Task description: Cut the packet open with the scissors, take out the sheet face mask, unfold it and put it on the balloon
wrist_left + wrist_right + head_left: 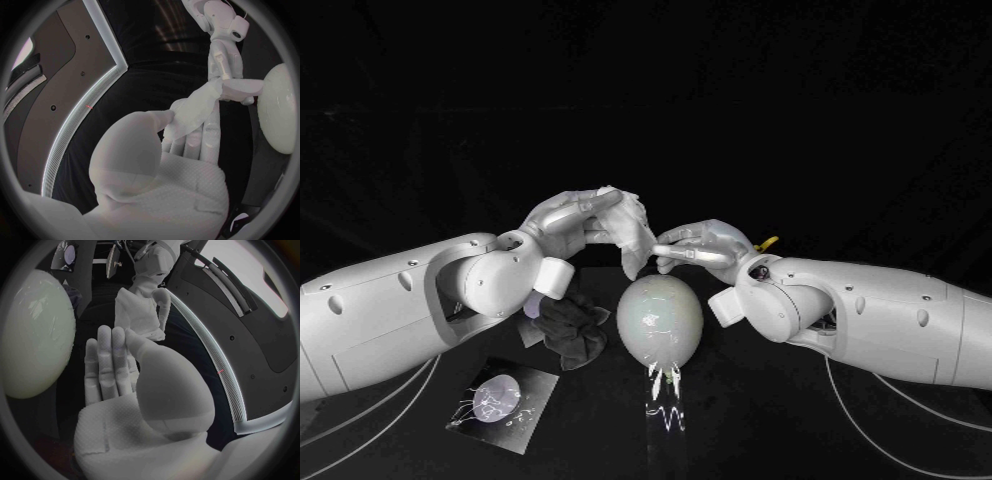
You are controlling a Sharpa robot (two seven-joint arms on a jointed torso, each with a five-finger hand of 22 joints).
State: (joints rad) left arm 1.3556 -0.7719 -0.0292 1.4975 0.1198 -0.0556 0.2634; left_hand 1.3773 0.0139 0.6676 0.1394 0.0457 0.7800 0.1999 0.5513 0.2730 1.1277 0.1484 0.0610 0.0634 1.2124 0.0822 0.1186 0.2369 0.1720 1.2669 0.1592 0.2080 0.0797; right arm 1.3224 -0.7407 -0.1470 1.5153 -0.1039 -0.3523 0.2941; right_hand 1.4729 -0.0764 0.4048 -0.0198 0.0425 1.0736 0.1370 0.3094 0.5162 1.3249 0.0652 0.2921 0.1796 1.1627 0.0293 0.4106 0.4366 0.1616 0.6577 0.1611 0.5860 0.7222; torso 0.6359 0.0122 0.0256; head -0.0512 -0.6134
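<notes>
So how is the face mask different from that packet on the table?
The sheet face mask is white and limp; the packet is dark and glossy. The mask hangs near the balloon in the left robot hand; the packet lies flat on the table. Both are thin.

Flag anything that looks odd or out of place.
The mask hangs bunched, not spread, between the left hand and right hand above the balloon. A dark crumpled thing lies beside the balloon.
</notes>
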